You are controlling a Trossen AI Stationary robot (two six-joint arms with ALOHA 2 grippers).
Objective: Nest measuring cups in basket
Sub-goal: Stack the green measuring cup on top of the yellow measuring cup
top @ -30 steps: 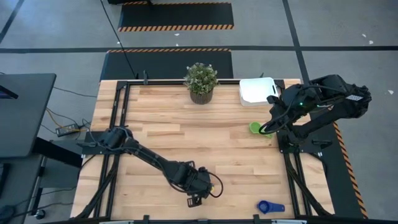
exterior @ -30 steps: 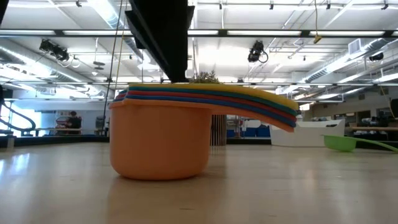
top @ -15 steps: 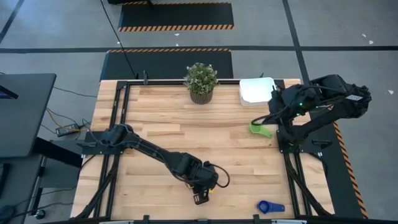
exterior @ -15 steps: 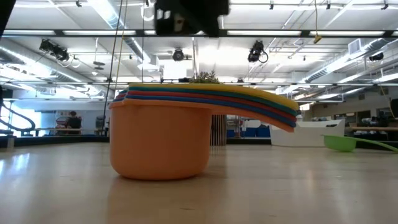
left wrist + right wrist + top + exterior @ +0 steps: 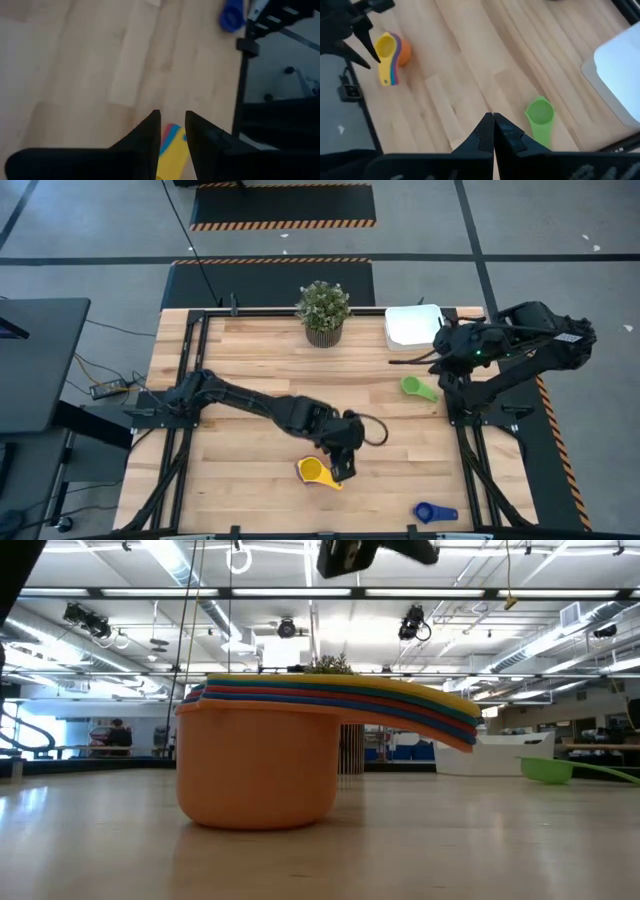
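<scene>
A nested stack of measuring cups (image 5: 314, 471) stands on the base of its orange bottom cup (image 5: 258, 765), yellow on top, the handles fanned out together. My left gripper (image 5: 346, 466) hangs just right of and above the stack, narrowly open and holding nothing; the stacked handles (image 5: 172, 145) show through the gap between its fingers. A green cup (image 5: 418, 388) lies alone on the wood, and a blue cup (image 5: 432, 513) lies by the near edge. My right gripper (image 5: 393, 363) is shut and empty, up and to the right of the green cup (image 5: 540, 115). The white basket (image 5: 413, 326) sits at the far right.
A potted plant (image 5: 322, 310) stands at the far edge, left of the basket. Bare wood lies between the stack and the green cup. The black frame rail (image 5: 245, 75) runs along the table's near side close to the blue cup (image 5: 231, 15).
My left gripper has risen off the nested stack and moved right and toward the far edge, uncovering the stack, which has stayed in place. My right gripper has moved away from the green cup toward the far edge; that cup has not moved.
</scene>
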